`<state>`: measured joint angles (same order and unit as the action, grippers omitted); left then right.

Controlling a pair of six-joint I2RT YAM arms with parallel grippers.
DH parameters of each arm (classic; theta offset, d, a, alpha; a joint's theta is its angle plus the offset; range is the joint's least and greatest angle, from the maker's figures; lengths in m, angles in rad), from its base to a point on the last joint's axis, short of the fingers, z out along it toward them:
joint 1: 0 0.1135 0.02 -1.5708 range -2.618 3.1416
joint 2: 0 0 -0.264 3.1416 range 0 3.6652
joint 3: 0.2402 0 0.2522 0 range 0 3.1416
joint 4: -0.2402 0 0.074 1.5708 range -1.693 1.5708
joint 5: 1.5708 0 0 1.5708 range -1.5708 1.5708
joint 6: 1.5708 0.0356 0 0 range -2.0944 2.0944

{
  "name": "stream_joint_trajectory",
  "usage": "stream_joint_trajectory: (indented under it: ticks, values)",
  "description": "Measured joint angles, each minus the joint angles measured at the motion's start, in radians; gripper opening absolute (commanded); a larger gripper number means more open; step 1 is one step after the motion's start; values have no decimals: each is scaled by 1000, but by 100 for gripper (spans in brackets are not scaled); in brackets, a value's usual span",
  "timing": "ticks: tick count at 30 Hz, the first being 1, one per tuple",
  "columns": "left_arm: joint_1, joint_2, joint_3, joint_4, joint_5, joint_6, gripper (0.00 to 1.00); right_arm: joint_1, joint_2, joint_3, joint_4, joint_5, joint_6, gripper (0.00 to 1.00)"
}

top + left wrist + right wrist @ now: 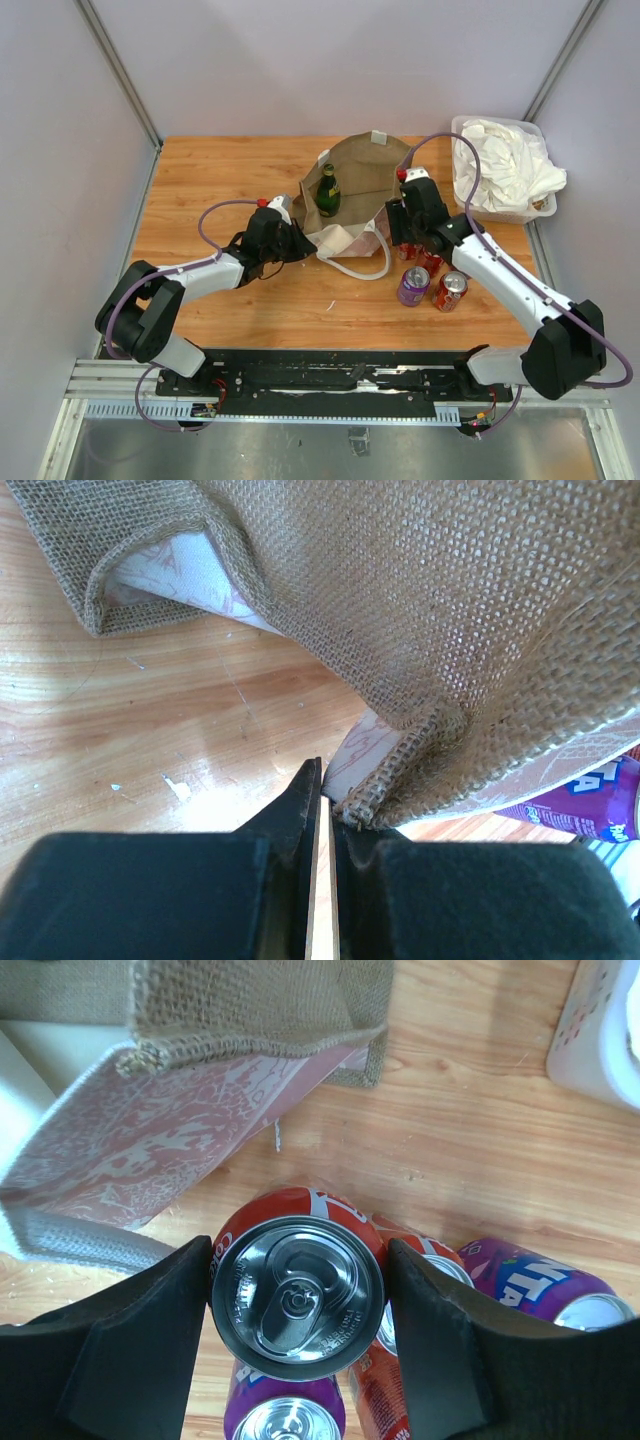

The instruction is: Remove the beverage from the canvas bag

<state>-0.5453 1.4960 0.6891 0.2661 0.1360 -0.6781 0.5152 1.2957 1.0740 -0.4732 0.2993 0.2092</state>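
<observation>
"Two arms, two jobs. Which one has the task in hand?"

"The right gripper (300,1258). Its jaws grasp a red aluminium soda can (297,1305), upright with the pull-tab on top. It hangs just beside the tan-brown burlap canvas bag (360,172), over a cluster of other cans."

"And the left gripper (322,780)?"

"Its jaws are clenched almost together at the bag's near-left hem (I cannot tell from the wrist view whether cloth is actually nipped between them). I read it as steadying the bag."

"So which step is this?"

"Setting a can down, I judge. A purple drinks can (412,285) and a second red can (450,290) stand on the wooden table (230,170) near the bag."

"Is the bag emptied, then?"

"No. A dark green glass bottle (327,190) sits inside the bag's open mouth."

"What does the next move call for?"

"A free spot among those cans, a gentle descent so none of them topple, then a release and a lift clear. After that comes a reach over the rim for the bottle's neck."
</observation>
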Motion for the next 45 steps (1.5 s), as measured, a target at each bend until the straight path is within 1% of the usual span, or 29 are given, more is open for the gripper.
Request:
stream_joint_trajectory:
  ticks: [8, 20, 21, 23, 25, 27, 28, 29, 31, 34, 36, 37, 39, 41, 44, 45]
  values:
    - [0, -2, -1, 0, 0, -1, 9, -3, 55, -16, 26, -66, 12, 1]
    - [0, -5, -14, 3, -2, -3, 9, -3, 82, -95, 50, -95, 60, 1]
    - [0, -5, -15, 3, -2, -3, 9, -3, 85, -103, 51, -95, 62, 2]
    - [0, -5, -16, 6, -2, -3, 9, -3, 90, -113, 53, -95, 68, 8]
    - [0, -5, -16, 8, -3, -3, 9, -3, 91, -116, 66, -95, 73, 23]
    - [0, -5, -16, 9, -3, -3, 9, -3, 91, -122, 80, -93, 75, 43]
    - [0, -5, -16, 9, -3, -3, 9, -3, 91, -124, 85, -93, 76, 49]
    - [0, -5, -16, 9, -3, -3, 9, -3, 91, -126, 91, -93, 76, 53]
    - [0, -5, -16, 9, -3, -3, 9, -3, 90, -131, 100, -91, 76, 57]
    - [0, -5, -16, 9, -3, -3, 9, -3, 90, -131, 102, -90, 77, 60]
    - [0, -5, -16, 9, -3, -3, 9, -3, 88, -131, 98, -90, 77, 65]
    - [0, -5, -16, 9, -3, -3, 9, -3, 85, -131, 93, -89, 77, 68]
    - [0, -5, -16, 9, -3, -3, 9, -3, 77, -129, 72, -86, 76, 70]
    - [0, -5, -16, 9, -3, -4, 9, -3, 69, -121, 40, -79, 76, 75]
    - [0, -5, -16, 9, -2, -6, 9, -3, 43, -100, 16, -62, 74, 77]
    - [0, -5, -16, 10, -2, -7, 9, -3, 32, -87, 12, -60, 71, 80]
